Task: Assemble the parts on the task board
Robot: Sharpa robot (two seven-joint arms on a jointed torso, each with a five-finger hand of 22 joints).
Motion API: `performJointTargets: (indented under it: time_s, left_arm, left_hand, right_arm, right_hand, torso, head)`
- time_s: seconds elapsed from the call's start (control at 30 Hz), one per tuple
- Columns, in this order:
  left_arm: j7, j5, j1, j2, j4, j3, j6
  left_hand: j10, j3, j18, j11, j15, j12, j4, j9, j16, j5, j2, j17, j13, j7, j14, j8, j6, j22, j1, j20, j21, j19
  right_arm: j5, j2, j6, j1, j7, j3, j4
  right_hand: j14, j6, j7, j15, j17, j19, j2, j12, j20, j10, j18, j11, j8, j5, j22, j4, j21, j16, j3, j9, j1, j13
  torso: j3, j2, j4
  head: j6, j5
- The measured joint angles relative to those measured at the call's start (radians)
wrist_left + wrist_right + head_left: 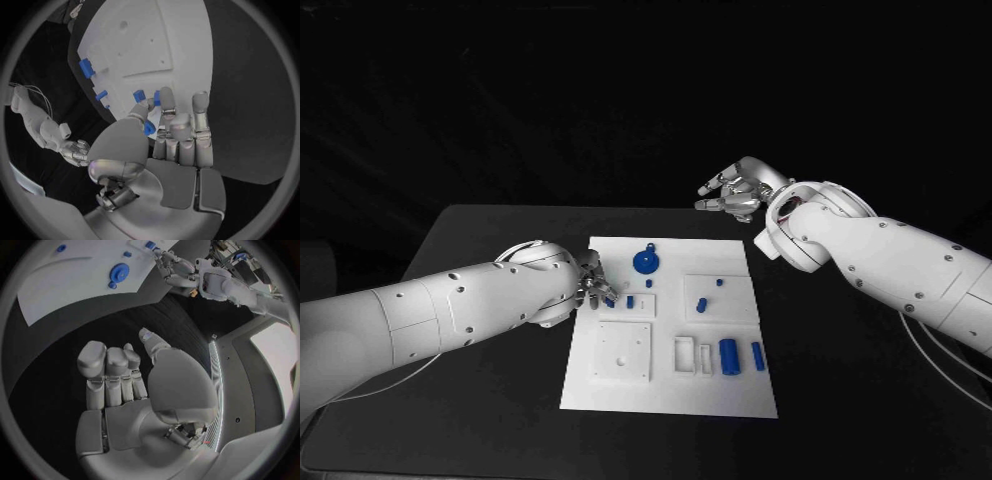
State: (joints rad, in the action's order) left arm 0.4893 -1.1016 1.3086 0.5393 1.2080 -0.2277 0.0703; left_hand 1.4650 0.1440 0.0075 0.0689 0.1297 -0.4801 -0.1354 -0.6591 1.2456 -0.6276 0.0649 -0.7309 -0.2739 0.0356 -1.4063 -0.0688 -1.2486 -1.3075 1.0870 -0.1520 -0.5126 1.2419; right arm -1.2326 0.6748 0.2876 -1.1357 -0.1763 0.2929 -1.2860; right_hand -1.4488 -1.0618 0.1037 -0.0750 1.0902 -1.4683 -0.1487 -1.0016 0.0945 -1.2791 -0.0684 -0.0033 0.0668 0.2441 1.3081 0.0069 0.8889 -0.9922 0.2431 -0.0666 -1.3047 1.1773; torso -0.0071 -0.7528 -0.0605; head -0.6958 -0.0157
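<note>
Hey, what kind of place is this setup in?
Probably a robotics lab bench: a black table holding a white task board with small blue parts, worked by two robot hands.

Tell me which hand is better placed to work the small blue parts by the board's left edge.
Left. The left hand is already at the task board's left edge, fingertips by a small blue part. The right hand hovers off the board, beyond its far right corner, holding nothing.

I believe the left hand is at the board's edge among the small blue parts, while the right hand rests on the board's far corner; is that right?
Not quite: the right hand is off the board, raised over the black table beyond its far corner, as the head view shows. The left hand is indeed at the board's edge among the blue parts.
</note>
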Motion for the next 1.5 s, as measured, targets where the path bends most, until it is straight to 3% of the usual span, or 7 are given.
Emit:
performJointTargets:
  time_s: [0.93, 1.5]
  left_arm:
    - [0.0, -0.006, -0.002, -0.01, -0.009, 0.0, 0.001]
    - [-0.001, -0.016, -0.004, -0.006, -0.007, -0.001, 0.0]
  left_hand:
    - [0.002, 0.023, 0.0, -0.002, 0.001, -0.038, 0.004, -0.123, 0.016, 0.036, -0.023, -0.039, 0.002, 0.005, -0.011, 0.0, -0.005, 0.0, 0.019, 0.0, 0.0, 0.007]
    - [0.0, 0.023, 0.0, 0.0, 0.0, -0.038, 0.004, -0.139, 0.016, 0.041, -0.029, -0.04, 0.005, 0.006, -0.014, -0.004, -0.006, 0.0, 0.024, 0.002, 0.0, 0.009]
  right_arm:
    - [0.001, 0.0, 0.0, 0.0, 0.0, 0.0, 0.0]
    - [0.001, 0.001, 0.0, 0.0, 0.001, 0.0, 0.001]
  right_hand:
    - [0.0, -0.001, -0.001, 0.0, 0.0, 0.0, 0.0, 0.0, 0.0, 0.0, 0.0, 0.0, 0.0, 0.0, 0.0, 0.0, -0.003, 0.001, 0.0, 0.0, 0.0, 0.0]
    - [0.0, -0.001, -0.001, 0.0, 0.0, 0.0, 0.0, 0.0, 0.0, 0.0, 0.0, 0.0, 0.0, 0.0, 0.0, 0.0, -0.008, 0.004, 0.0, 0.0, 0.0, -0.002]
  torso:
    - [-0.0006, 0.0, 0.0003]
    - [-0.0013, 0.0, 0.0002]
  head:
    - [-0.005, -0.003]
    - [-0.006, -0.002]
